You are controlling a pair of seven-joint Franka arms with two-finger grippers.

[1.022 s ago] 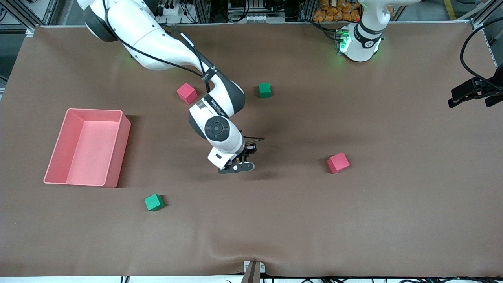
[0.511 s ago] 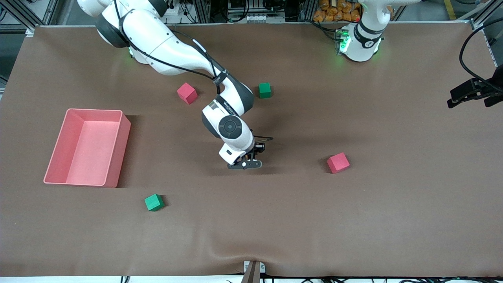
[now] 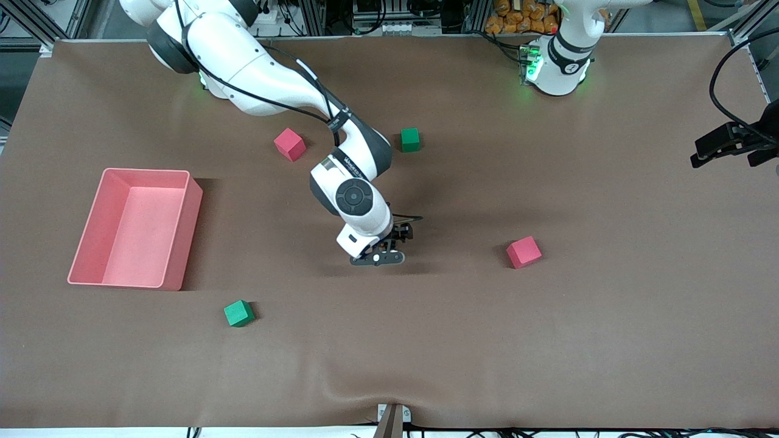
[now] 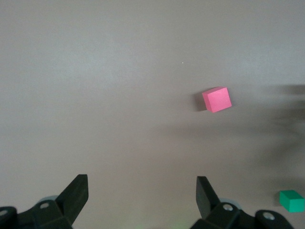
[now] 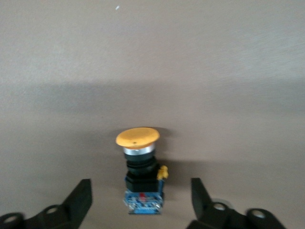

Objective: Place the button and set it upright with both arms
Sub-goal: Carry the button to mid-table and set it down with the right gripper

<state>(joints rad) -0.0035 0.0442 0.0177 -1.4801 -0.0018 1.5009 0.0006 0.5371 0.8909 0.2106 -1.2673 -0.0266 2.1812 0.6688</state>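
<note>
I see the button (image 5: pixel 138 172) lying on its side on the tabletop (image 3: pixel 548 340) near its middle, between the right gripper (image 5: pixel 138 202)'s 2 spread fingers, touching neither. The left gripper (image 3: pixel 730 146), also spread wide, waits over the tabletop's edge at the left arm's end.

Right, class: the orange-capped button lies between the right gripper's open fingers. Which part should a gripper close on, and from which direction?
Probably the black boxy body of the button, behind the wide orange cap. The cap overhangs and is rounded, while the body offers flatter sides. Come straight down over it, as the open right gripper already does, one finger on each side.
</note>
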